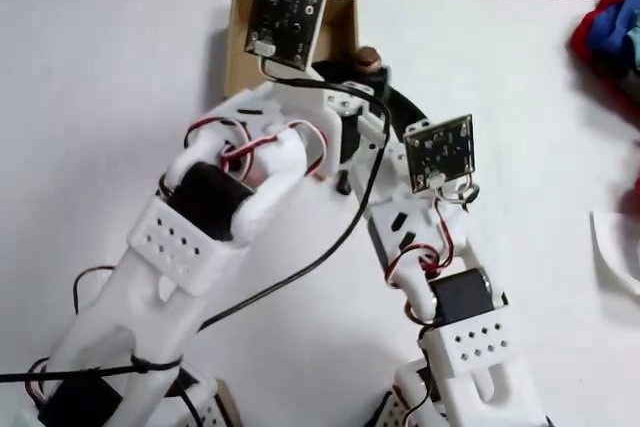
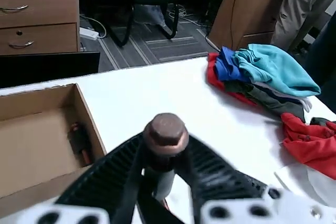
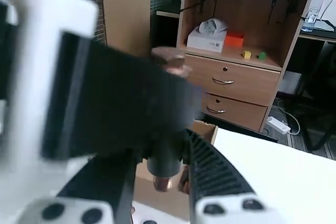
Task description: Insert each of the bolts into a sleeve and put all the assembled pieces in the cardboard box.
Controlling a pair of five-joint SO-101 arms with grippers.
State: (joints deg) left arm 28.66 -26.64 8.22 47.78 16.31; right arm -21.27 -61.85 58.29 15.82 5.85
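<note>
Left gripper (image 2: 165,153) is sitting closest to me, its ribbed black jaws clamped together on the bolt (image 2: 166,131) just under the copper hex head. I'm seeing the bolt standing upright, head up, with the shank running down between the jaws. From the other wrist I'm looking at the right gripper (image 3: 164,148) around a dark sleeve (image 3: 165,163) on that same shank. A copper tip is peeking out below (so the bolt is probably through, though the blur is making that hard to call). I cannot tell whether that gripper is actually squeezing.

I'm judging the pair as mated and the drop as next. The cardboard box (image 2: 88,116) is lying just beside the left gripper, with one assembled piece (image 2: 79,140) already inside. From overhead the left arm is looking the nearer one, so I'm expecting a short sideways carry with the axis upright.
</note>
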